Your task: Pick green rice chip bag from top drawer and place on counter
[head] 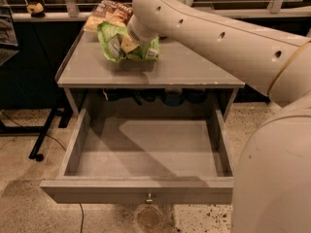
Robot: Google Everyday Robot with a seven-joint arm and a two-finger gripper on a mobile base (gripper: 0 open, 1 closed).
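Speckled floor (pixel 24 149), dark surroundings; a grey cabinet sits at the centre of your view.

Tabletop (pixel 194 67): grey and flat; carries two bags toward its back left.

Green bag (pixel 111 41): crinkled, white label panel showing. It lies on the tabletop, outside the drawer, just in front of the brown bag (pixel 109 13).

Drawer (pixel 146 149): pulled out below the tabletop, small round knob (pixel 149 198) on its front panel.

Your end effector (pixel 130 41): over the middle of the green bag, low over the tabletop, mostly hidden by the white arm (pixel 218 33). You cannot tell whether it grips the bag.
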